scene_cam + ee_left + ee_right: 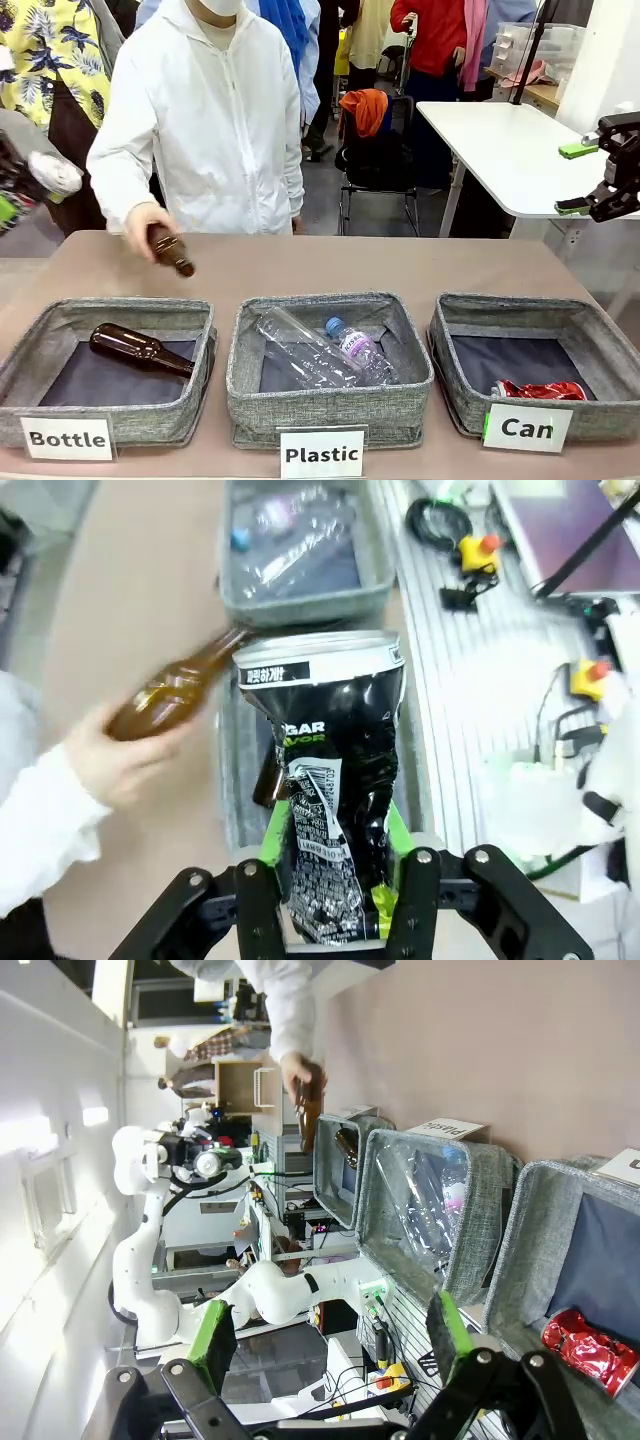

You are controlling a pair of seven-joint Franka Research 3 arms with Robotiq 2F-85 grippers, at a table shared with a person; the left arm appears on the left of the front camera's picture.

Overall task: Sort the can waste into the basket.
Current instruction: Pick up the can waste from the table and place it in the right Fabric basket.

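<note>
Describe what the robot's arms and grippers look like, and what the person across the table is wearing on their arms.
The arms are glossy white with rounded joints, as the left arm shows. Each gripper is black, angular metal linkage with silver bolts and bright green pads: the left gripper, the right gripper, whose green pads also show in the front view. The person wears a white hooded jacket with long sleeves.

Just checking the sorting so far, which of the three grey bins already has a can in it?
The bin labelled "Can", on the robot's right: a crushed red can lies at its front. The middle bin holds clear plastic bottles, the left one a brown glass bottle.
</note>
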